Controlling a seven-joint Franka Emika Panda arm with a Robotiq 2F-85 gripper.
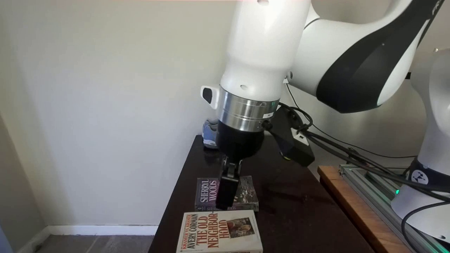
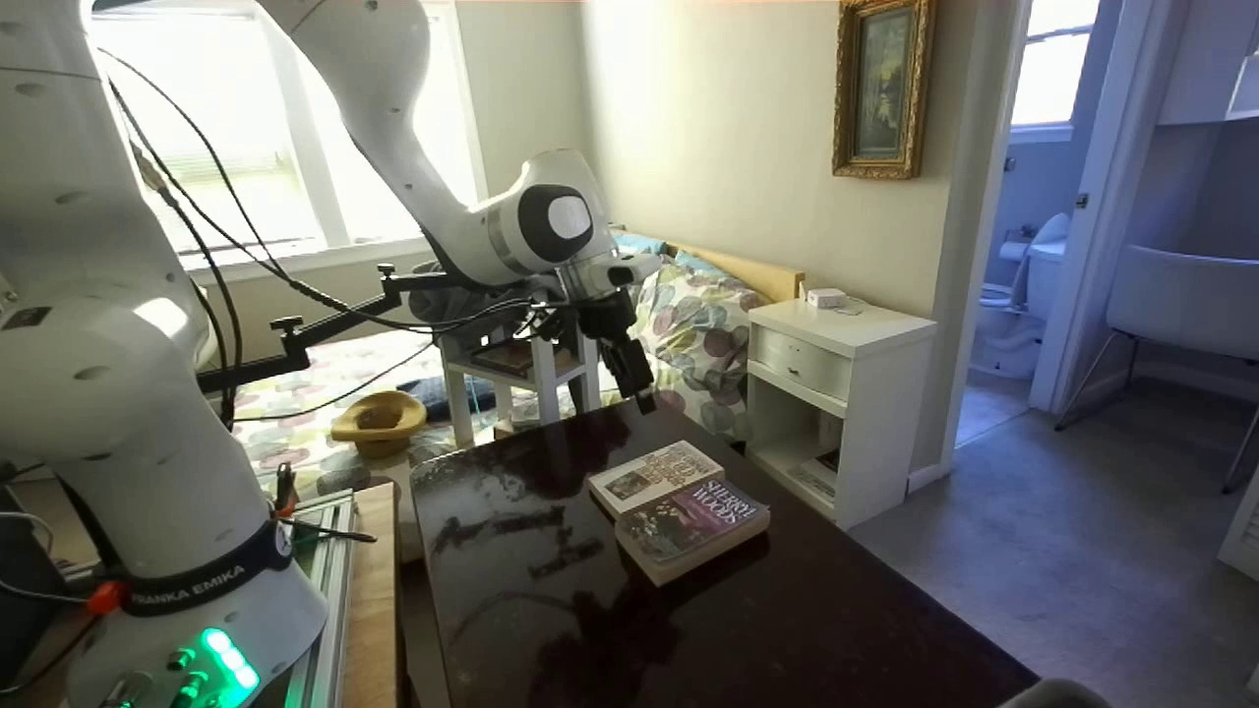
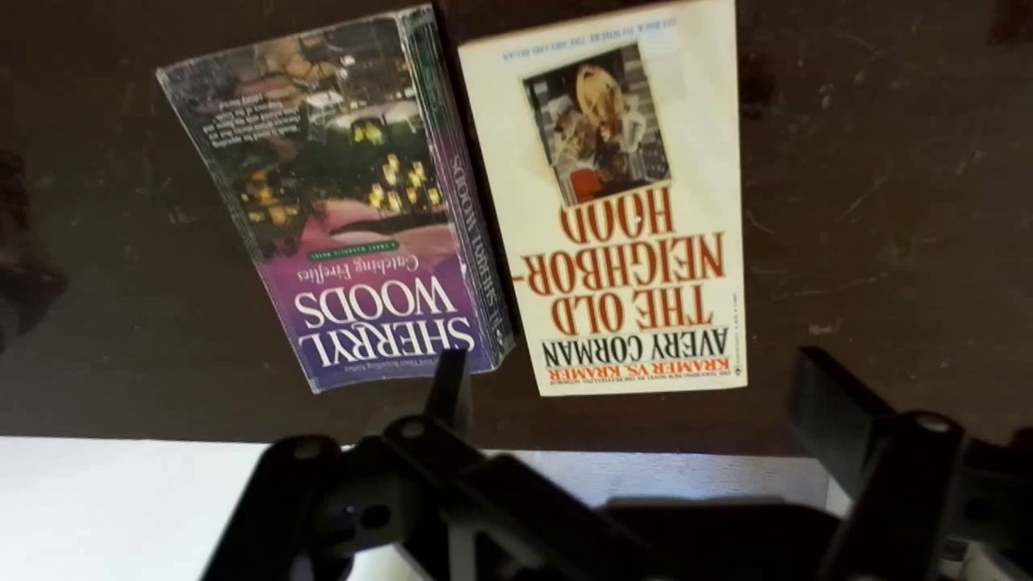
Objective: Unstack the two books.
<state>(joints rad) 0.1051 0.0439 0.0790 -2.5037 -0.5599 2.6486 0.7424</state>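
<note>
At twelve o'clock from my gripper point(image 3: 629, 359) in the wrist view, The Old Neighborhood point(image 3: 609, 202) lies just beside Catching Fireflies point(image 3: 339, 202) at ten, unstacked, I judge, which would explain the wide-apart, empty fingers point(image 3: 835, 407).

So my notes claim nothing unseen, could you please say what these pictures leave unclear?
Catching Fireflies paperback: cover blurb too small to read, wrist view.
The Old Neighborhood paperback: near side cut off by an exterior view's lower edge.
Blue sneaker: partly behind the gripper in an exterior view.
Framed painting: scene too small in an exterior view.
</note>
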